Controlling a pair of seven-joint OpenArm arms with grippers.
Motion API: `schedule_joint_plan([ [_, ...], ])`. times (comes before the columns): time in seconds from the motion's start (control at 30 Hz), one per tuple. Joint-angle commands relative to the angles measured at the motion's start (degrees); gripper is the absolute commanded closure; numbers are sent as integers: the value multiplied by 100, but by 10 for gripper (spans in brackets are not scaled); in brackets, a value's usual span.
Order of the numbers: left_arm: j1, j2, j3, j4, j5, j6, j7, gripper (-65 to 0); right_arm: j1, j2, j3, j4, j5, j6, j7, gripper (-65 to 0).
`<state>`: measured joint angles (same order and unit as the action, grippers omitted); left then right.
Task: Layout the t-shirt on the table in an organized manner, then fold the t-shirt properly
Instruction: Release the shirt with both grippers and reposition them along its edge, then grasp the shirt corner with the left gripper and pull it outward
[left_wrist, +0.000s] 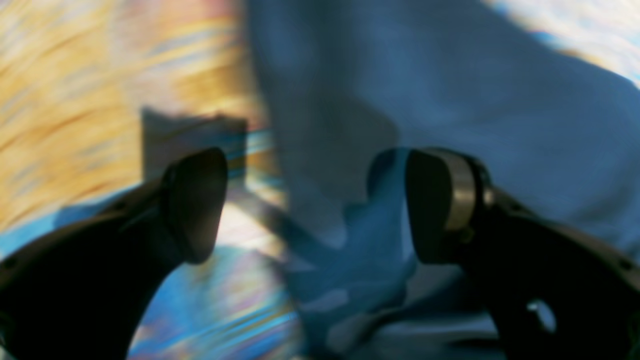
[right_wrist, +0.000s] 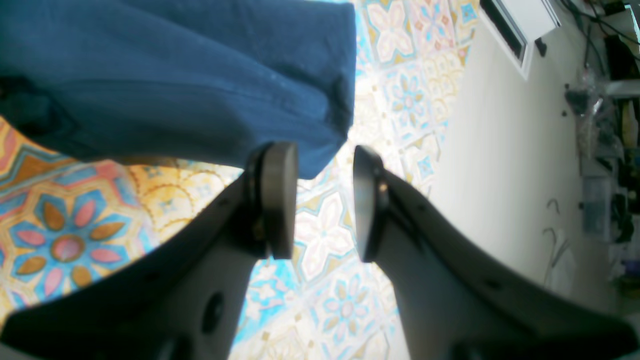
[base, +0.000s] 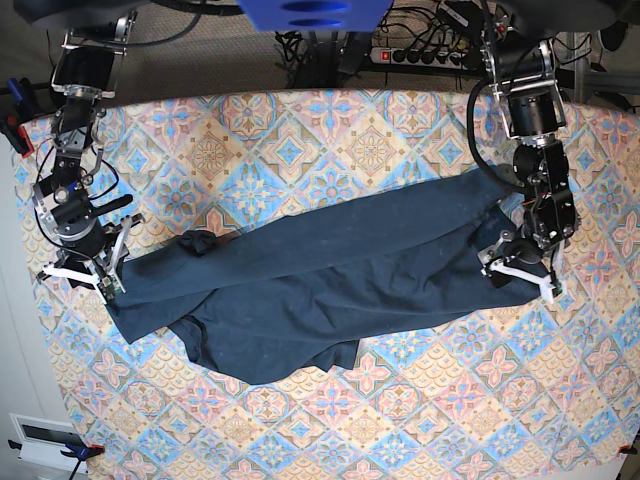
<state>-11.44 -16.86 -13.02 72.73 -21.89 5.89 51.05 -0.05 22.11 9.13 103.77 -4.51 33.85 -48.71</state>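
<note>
The dark navy t-shirt (base: 330, 270) lies crumpled and stretched sideways across the tile-patterned table (base: 370, 150). In the base view my right gripper (base: 85, 272) is at the shirt's left end and my left gripper (base: 520, 272) at its right end. In the blurred left wrist view my left gripper (left_wrist: 315, 205) is wide open, with shirt fabric (left_wrist: 450, 90) beyond and partly between the fingers. In the right wrist view my right gripper (right_wrist: 322, 202) is open, and a corner of the shirt (right_wrist: 175, 75) lies just beyond its fingertips over the table (right_wrist: 65, 240).
The table's left edge and pale floor (right_wrist: 500, 150) lie close to my right gripper. A power strip with cables (base: 420, 50) sits behind the table. A white device (base: 45, 435) lies at the front left corner. Shelving clutter (right_wrist: 605, 125) stands far off.
</note>
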Motion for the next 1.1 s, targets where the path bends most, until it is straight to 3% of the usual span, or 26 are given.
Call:
schedule_joint_plan([
  [0.0, -205, -94, 216, 55, 31, 22, -142, -548, 54, 97, 59, 107, -28, -48, 93, -177],
  [0.07, -355, -94, 559, -297, 31, 22, -160, -543, 27, 97, 68, 107, -28, -48, 93, -177],
  [0.13, -654, -94, 893, -912, 31, 31, -195, -489, 27, 97, 68, 107, -28, -48, 102, -177],
  [0.2, -873, -103, 1016, -1519, 22, 31, -265, -377, 27, 97, 76, 168, -28, -48, 102, -177],
  [0.27, -1005, -129, 1042, -1862, 22, 22, -696, -201, 27, 106, 76, 195, -28, -48, 110, -177],
  [0.37, -1058, -340, 1042, -1879, 22, 40, -1311, 0, 27, 106, 76, 230, -28, -48, 110, -177],
  [0.53, -1709, -701, 1016, -1879, 13, 48, -1724, 0, 36, 106, 76, 221, -28, -48, 110, -177],
  [0.73, -2544, -824, 1060, -1897, 22, 48, -1848, 0, 27, 106, 68, 221, -28, -39, 93, -177],
  [0.87, -3071, -824, 1807, -2152, 31, 48, -1856, -5, 19, 106, 50, 221, -28, -31, 93, -177],
  [0.97, -3440, -824, 2765, -2679, 75, 136, -1856, -141, 10, 97, 41, 309, -28, -31, 84, -177],
  [1.07, -3432, -824, 3258, -2838, 391, 989, -2041, -325, -210, 88, 33, 397, -28, -31, 84, -177],
])
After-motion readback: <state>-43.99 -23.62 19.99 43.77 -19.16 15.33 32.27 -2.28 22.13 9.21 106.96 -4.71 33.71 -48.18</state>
